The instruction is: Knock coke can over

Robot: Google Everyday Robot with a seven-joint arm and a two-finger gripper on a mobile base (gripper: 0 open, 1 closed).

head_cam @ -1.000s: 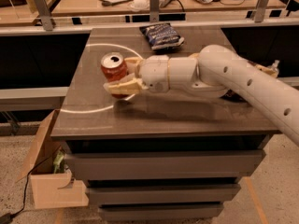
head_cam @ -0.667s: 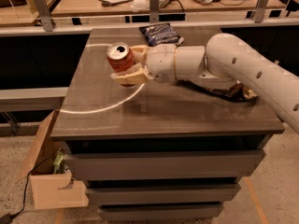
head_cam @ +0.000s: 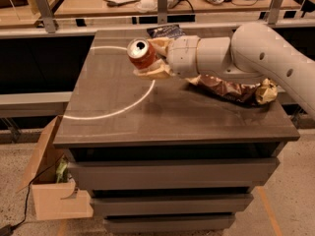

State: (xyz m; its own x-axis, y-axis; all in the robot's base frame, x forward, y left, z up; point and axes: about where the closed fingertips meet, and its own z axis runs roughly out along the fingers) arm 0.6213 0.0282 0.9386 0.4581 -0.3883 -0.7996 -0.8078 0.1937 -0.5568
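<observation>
Gripper (head_cam: 147, 60) at 11 o'clock of table (head_cam: 172, 117), jaws clamped around coke can (head_cam: 141, 54), can tilted, apparently clear of surface. Risk: released here, can rolls toward 9 o'clock edge, drops off.

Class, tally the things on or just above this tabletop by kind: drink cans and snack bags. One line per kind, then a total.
Drink cans: 1, the coke can, tilted and clamped in the gripper over the rear of the table.
Snack bags: 2, the dark blue bag and the brown chip bag.
Total: 3
</observation>
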